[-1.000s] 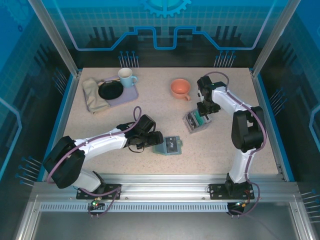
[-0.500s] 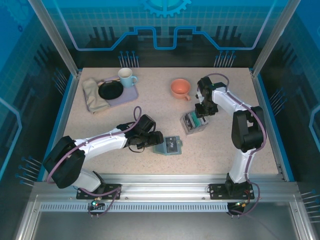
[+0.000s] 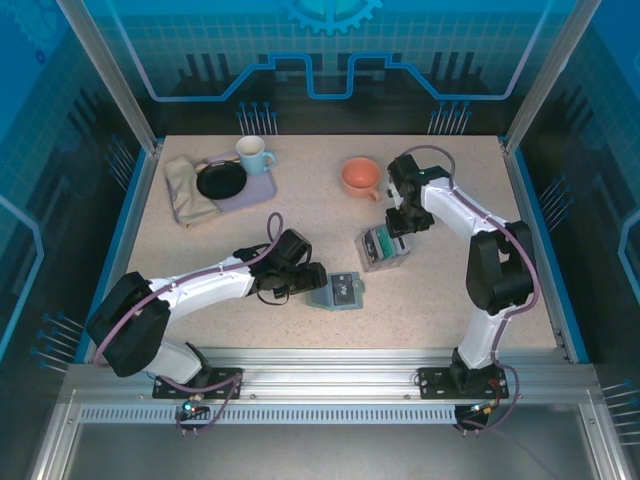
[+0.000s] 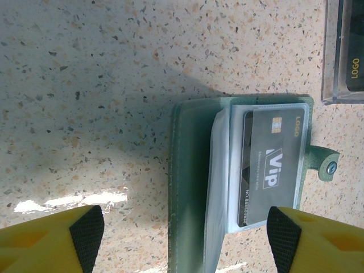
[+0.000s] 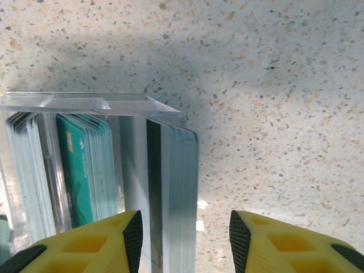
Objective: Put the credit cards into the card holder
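Speckled table (image 5: pixel 284 85): right gripper (image 5: pixel 186 233) is hovering half-open, empty, astride the upright cards (image 5: pixel 173 170); left gripper (image 4: pixel 185 233) is hanging wide, empty, over holder (image 4: pixel 193 170).

The dark card (image 4: pixel 273 165) lying in the open card holder (image 4: pixel 190 170) bears "ViP" in large white letters, "LOGO" in gold near one corner, and a small white line starting "NO", its digits too fine to make out. A second dark card (image 4: pixel 354 62) in the clear box (image 4: pixel 333 57) shows "LOGO" in gold.
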